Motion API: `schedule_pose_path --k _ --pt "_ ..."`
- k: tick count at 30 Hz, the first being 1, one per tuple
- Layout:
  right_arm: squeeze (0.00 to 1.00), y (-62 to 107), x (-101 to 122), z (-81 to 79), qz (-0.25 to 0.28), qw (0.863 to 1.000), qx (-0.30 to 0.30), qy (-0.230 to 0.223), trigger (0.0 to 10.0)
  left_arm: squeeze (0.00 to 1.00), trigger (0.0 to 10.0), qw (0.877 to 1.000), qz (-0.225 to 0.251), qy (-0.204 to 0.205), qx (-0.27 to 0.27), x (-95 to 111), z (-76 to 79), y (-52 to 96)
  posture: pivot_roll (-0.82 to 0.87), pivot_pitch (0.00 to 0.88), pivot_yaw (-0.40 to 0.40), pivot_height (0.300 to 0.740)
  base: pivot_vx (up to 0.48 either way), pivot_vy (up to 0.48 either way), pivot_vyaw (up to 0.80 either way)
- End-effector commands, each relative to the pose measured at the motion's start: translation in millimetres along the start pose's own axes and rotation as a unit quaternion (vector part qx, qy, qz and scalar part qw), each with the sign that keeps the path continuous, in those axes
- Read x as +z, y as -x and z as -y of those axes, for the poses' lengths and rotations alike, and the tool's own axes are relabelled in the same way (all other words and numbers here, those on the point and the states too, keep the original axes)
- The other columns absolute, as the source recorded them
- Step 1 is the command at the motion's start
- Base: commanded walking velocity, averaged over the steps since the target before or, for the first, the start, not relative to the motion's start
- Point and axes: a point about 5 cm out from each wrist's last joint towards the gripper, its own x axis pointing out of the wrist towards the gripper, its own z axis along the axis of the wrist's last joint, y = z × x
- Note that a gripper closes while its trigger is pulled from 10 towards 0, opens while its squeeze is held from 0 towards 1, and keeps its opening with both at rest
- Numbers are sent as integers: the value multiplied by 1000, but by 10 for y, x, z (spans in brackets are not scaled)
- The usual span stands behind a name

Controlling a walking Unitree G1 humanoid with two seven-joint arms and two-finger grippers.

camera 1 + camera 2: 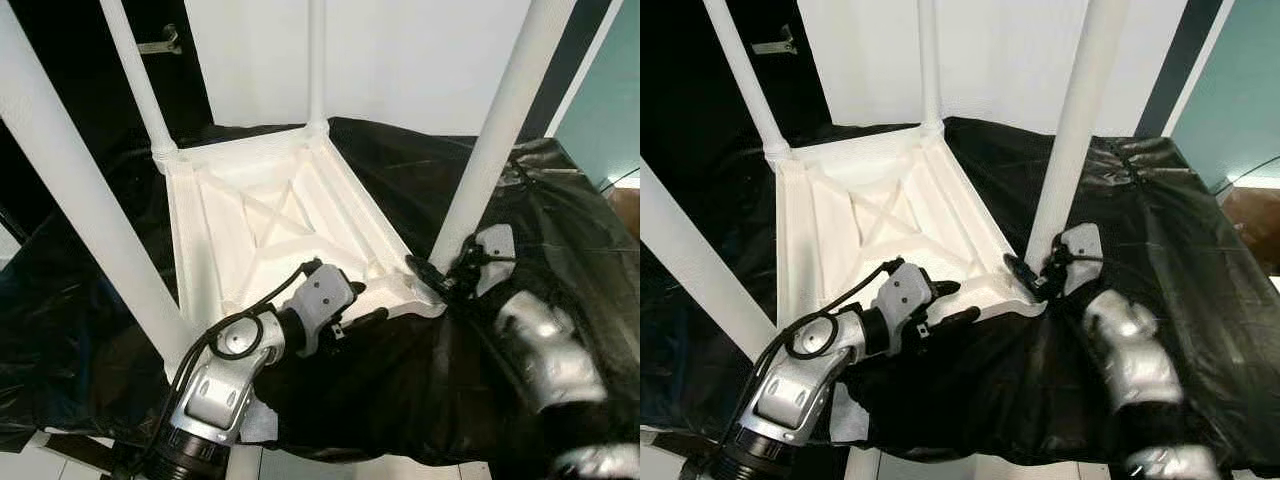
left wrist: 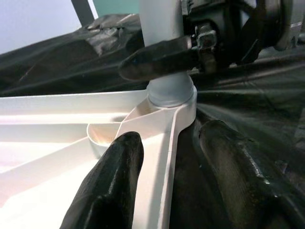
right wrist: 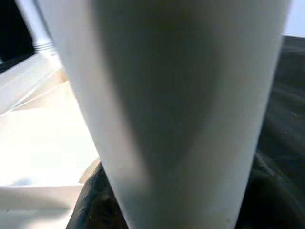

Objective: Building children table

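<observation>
A white children's table lies upside down on a black plastic sheet, its legs pointing up. My right gripper is shut on the near right leg just above its socket. One of its black fingers crosses the front of that leg, which looms close in the right wrist view as the leg. My left gripper is open at the table's near rim, close to that corner. One finger lies over the white underside, the other over the black sheet.
Three more white legs stand up: near left, far left and far right. The sheet covers a raised surface whose front edge runs just below my arms, with pale floor beyond. A teal wall is at the right.
</observation>
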Motion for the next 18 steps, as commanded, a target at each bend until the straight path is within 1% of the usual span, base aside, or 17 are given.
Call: schedule_pose_path --k 1,3,4,5,6,7,8,9,10,12,13,15,18 --pt "0 95 -226 -17 -58 996 -59 -13 10000 0 10000 1000 -5 1 28 -16 -11 15 -41 0 7 740 0 0 0" --pt "0 116 -310 -164 -73 985 -152 -44 10000 0 10000 1000 -7 -1 18 -11 -11 12 -45 0 23 740 0 0 0" --pt "0 116 -310 -164 -73 985 -152 -44 10000 0 10000 1000 -7 -1 18 -11 -11 12 -45 0 23 740 0 0 0" --pt "0 118 -333 -206 -78 976 -195 -53 10000 0 10000 1000 -7 -2 14 -8 -10 6 -45 0 24 740 0 0 0" --pt "0 118 -333 -206 -78 976 -195 -53 10000 0 10000 1000 -7 -2 14 -8 -10 6 -45 0 24 740 0 0 0" --pt "0 140 -325 -198 -76 962 -257 -55 10000 0 10000 1000 -8 -3 11 -5 -11 1 -42 0 27 740 0 0 0" --pt "0 140 -325 -198 -76 962 -257 -55 10000 0 10000 1000 -8 -3 11 -5 -11 1 -42 0 27 740 0 0 0" --pt "0 125 -320 -225 -71 954 -283 -68 10000 0 10000 1000 -8 -4 9 1 -14 -1 -40 0 30 740 0 0 0" --pt "0 112 -294 -241 -61 950 -295 -78 10000 0 10000 1000 -8 -5 8 3 -17 0 -38 0 33 740 0 0 0" --pt "0 111 -279 -271 -56 950 -297 -83 10000 0 10000 1000 -8 -6 7 4 -17 2 -37 0 33 740 0 0 0" --pt "0 105 -276 -314 -55 953 -284 -85 10000 0 10000 1000 -9 -6 6 3 -17 6 -36 0 32 740 0 0 0" --pt "0 104 -275 -342 -54 956 -276 -86 10000 0 10000 1000 -10 -7 5 1 -17 8 -36 0 33 740 0 0 0" --pt "0 100 -232 -377 -51 956 -277 -82 10000 0 10000 1000 -10 -7 6 2 -21 12 -36 0 31 740 0 0 0"
